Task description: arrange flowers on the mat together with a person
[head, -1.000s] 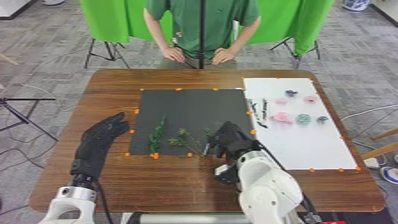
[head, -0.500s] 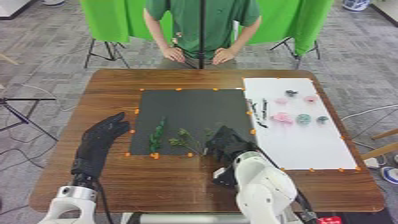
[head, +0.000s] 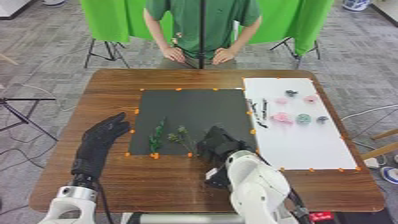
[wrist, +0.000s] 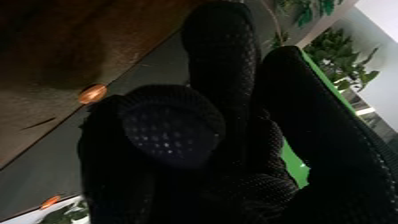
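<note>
Head view: a leafy green sprig (head: pixel 157 136) and a looser, branching sprig (head: pixel 183 137) lie side by side, apart, on the near part of the dark mat (head: pixel 182 105). That looks like the greenery begun and the blooms not placed, so I would call the arrangement at an early stage. Left to do, on the white sheet (head: pixel 313 150) beside it, are the pink flower (head: pixel 282 117), the pale green flower (head: pixel 304 119), other small blooms and the dark twigs (head: pixel 258 114).

Just right of the branching sprig, over the mat's near edge, is the right hand (head: pixel 218 145). In the right wrist view its fingers are curled and bunched together. Leaves (wrist: pixel 342 55) show past them (whether the glove touches or holds any stem, I cannot tell). Farther out, left of the mat, the left hand (head: pixel 105 132) is held above the table, fingers extended close together, apart from the sprigs.
</note>
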Controlling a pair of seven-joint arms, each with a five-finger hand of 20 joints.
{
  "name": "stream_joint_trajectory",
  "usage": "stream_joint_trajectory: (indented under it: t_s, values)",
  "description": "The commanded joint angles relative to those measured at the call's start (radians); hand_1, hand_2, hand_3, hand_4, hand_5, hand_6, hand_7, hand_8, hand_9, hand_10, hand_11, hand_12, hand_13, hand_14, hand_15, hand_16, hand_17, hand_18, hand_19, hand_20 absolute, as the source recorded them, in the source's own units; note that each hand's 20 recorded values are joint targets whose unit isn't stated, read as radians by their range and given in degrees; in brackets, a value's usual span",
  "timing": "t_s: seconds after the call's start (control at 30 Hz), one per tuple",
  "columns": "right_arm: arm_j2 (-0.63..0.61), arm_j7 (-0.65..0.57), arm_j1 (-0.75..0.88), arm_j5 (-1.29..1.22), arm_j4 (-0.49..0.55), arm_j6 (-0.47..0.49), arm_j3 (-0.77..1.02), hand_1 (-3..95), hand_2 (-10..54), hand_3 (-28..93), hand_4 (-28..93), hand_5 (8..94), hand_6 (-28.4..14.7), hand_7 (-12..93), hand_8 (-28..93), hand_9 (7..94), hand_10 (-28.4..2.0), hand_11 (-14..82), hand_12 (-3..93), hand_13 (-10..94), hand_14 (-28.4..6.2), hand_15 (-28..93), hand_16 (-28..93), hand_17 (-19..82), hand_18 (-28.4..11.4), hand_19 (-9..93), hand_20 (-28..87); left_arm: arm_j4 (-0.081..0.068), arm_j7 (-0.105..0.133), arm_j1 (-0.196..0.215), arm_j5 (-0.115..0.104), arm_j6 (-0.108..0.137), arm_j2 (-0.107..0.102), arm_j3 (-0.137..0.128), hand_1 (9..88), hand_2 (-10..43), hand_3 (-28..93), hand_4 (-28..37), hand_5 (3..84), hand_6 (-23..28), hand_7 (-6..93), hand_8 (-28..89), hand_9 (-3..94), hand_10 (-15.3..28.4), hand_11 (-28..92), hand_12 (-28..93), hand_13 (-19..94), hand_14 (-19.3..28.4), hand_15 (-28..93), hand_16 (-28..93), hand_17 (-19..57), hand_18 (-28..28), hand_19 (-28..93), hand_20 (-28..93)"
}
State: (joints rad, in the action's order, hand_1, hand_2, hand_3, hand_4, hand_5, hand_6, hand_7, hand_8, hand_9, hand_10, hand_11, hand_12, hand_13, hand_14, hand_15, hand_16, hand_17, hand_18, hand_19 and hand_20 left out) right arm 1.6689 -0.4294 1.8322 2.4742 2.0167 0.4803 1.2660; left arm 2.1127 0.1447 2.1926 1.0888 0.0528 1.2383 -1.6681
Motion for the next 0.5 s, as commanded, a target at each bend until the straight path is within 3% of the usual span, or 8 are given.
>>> stream_joint_trajectory:
  t_s: [0.03,0.37,0.5]
  values:
    - [0.018,0.006,-0.033,-0.019,-0.026,0.012,0.001,39.3,6.9,68,-12,82.5,-1.6,12,2,93.7,-11.4,40.1,17.5,94,-3.3,62,17,76,-8.4,93,35,-0.004,-0.011,0.006,0.003,-0.009,0.009,0.002,30.1,-4.1,62,-15.3,44.2,4.2,14.5,-6,43.6,13.3,20,16,33,17.0,16,4,3.2,12.6,8,16]
    - [0.008,-0.023,-0.042,-0.222,0.046,-0.017,0.026,39.2,6.7,68,-11,82.1,-1.4,13,2,93.7,-11.2,40.3,17.4,94,-3.2,62,17,76,-8.5,93,36,-0.004,-0.014,0.006,0.004,-0.011,0.01,0.002,30.1,-4.0,62,-15.3,44.2,4.3,14.4,-6,43.6,13.3,20,16,33,17.0,16,4,3.2,12.6,8,16]
    - [-0.018,0.037,-0.016,-0.369,0.101,-0.128,0.064,38.9,6.5,68,-11,82.8,-1.2,13,2,93.7,-11.1,41.3,17.3,94,-3.2,62,17,76,-8.7,93,36,-0.009,-0.013,-0.003,0.005,-0.021,0.013,0.005,30.1,-4.0,62,-15.3,44.3,4.4,14.4,-6,43.6,13.3,20,16,33,17.0,16,4,3.2,12.6,8,16]
